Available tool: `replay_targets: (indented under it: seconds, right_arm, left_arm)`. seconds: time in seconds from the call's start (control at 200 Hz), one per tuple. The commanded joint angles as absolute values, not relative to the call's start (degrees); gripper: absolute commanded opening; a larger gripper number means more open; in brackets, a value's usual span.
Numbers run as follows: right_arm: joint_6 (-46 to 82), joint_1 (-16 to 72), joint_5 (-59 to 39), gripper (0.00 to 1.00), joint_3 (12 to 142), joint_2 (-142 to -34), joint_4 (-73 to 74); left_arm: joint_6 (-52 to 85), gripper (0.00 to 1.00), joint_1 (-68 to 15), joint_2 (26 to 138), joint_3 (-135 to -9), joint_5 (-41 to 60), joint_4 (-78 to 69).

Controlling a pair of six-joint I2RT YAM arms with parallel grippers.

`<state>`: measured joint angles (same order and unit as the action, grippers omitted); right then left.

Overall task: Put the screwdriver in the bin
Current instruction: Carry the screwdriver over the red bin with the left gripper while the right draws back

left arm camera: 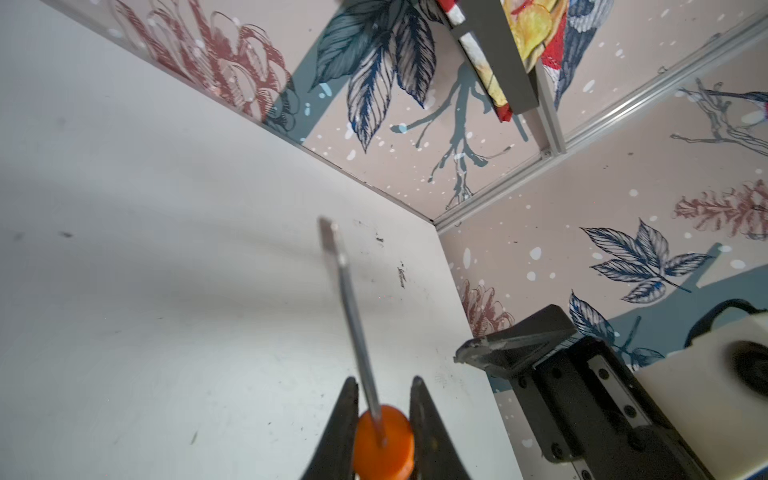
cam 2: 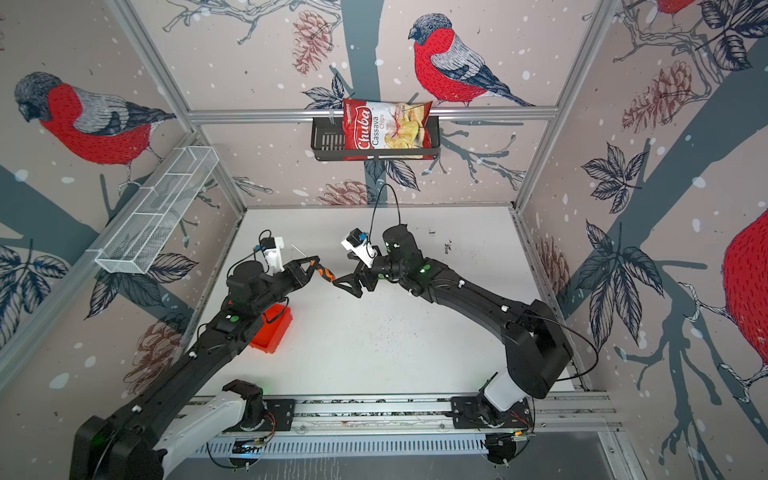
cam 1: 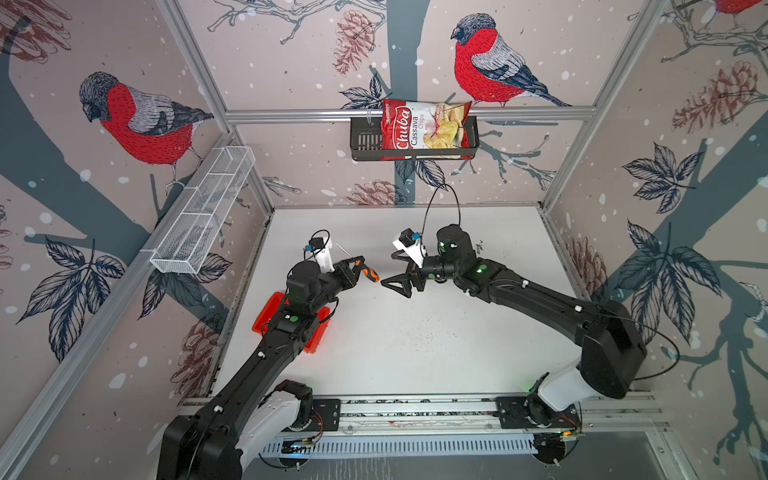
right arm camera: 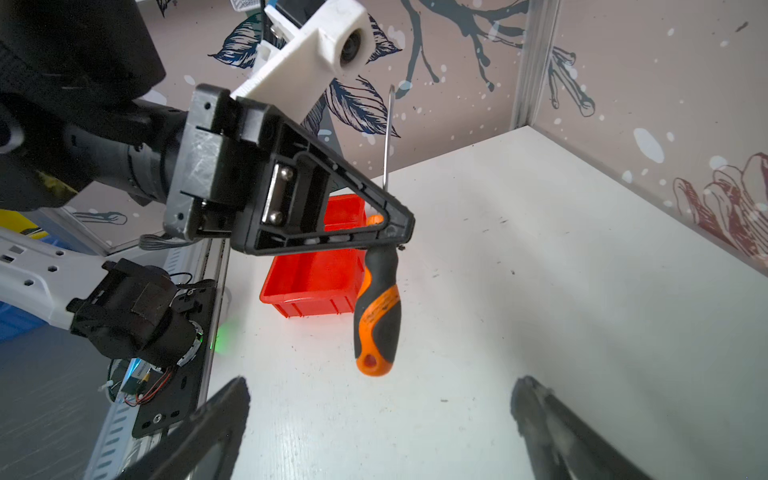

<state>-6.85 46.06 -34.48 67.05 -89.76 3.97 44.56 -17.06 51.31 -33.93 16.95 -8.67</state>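
**Top views.** At frame centre the left gripper [cam 1: 360, 266] is clamped on the screwdriver [cam 1: 371, 274], held clear of the table [cam 1: 415, 353]. The right gripper [cam 1: 388, 270] is spread wide and empty, just beside the handle end. The bin [cam 2: 276, 328] lies lower left, largely under the left arm. The white table is scuffed, and wallpapered walls [cam 2: 623, 124] close in on three sides.

**Left wrist.** The fingers [left arm camera: 345, 419] pinch only the orange collar.

**Right wrist.** The handle projects unsupported.

**Risk, judged:**
- With so narrow a pinch, the tool may pivot or slip in transit.
- It may brush the neighbouring gripper.
- With the bin obscured, the release could miss.
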Motion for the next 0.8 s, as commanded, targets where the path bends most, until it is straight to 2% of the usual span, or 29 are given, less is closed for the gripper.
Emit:
replay_targets:
  seconds: [0.0, 0.38, 0.796]
  right_arm:
    - [-9.2, 47.5, -35.1, 1.00, 68.5, -91.0, 4.3]
    - [-14.4, 50.9, -36.1, 1.00, 74.6, -97.1, 0.0]
    - [-15.6, 51.5, -36.9, 1.00, 74.9, -98.1, -0.2]
  left_arm:
    - [42.9, 0.07, -16.0, 47.5, -33.7, 11.8, 2.9]
    - [42.9, 0.06, -13.0, 37.8, -36.0, 0.1, 29.0]
    - [44.6, 0.06, -12.6, 33.1, -35.5, -6.3, 37.4]
